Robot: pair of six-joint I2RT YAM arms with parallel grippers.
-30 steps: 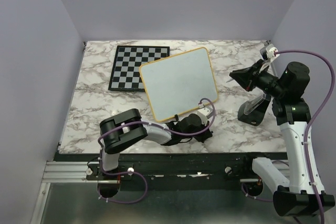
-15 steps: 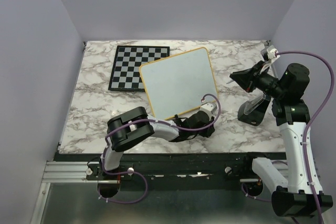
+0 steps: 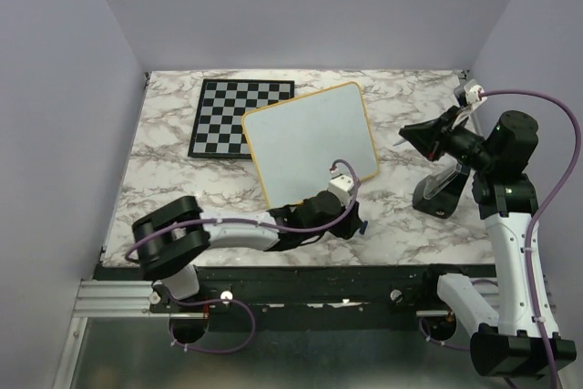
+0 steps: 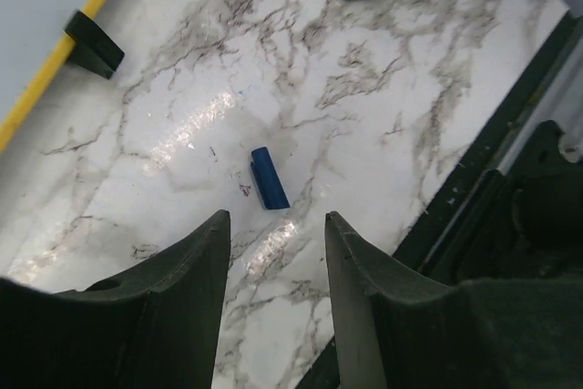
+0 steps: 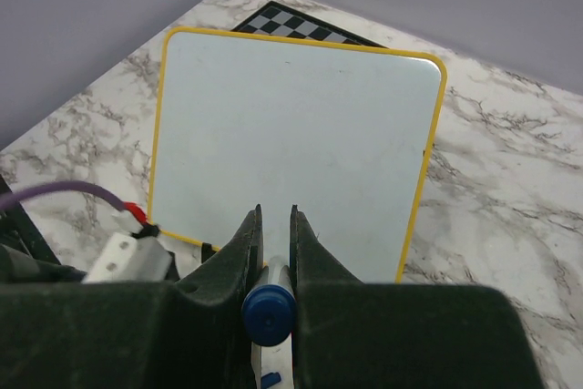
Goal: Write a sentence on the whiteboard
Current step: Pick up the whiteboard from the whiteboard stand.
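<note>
The whiteboard [image 3: 310, 143] lies tilted mid-table, its yellow-framed surface blank; no blue sentence shows on it. It also fills the right wrist view [image 5: 291, 134]. My right gripper [image 3: 407, 132] hovers off the board's right edge, shut on a white marker with a blue end [image 5: 268, 312], pointing at the board. My left gripper [image 3: 353, 225] is low over the marble just off the board's near right corner, open and empty [image 4: 275, 218]. A small blue marker cap [image 4: 270, 178] lies on the table just ahead of its fingertips.
A black-and-white chessboard [image 3: 228, 116] lies at the back left, partly under the whiteboard. A dark stand rests on the table below my right gripper. The table's near edge and black rail [image 4: 510, 161] are nearer to me than my left gripper.
My left arm's elbow has swung left and down, stretching the arm out; its gripper has shifted slightly left near the board's corner. The right gripper and marker have barely moved.
</note>
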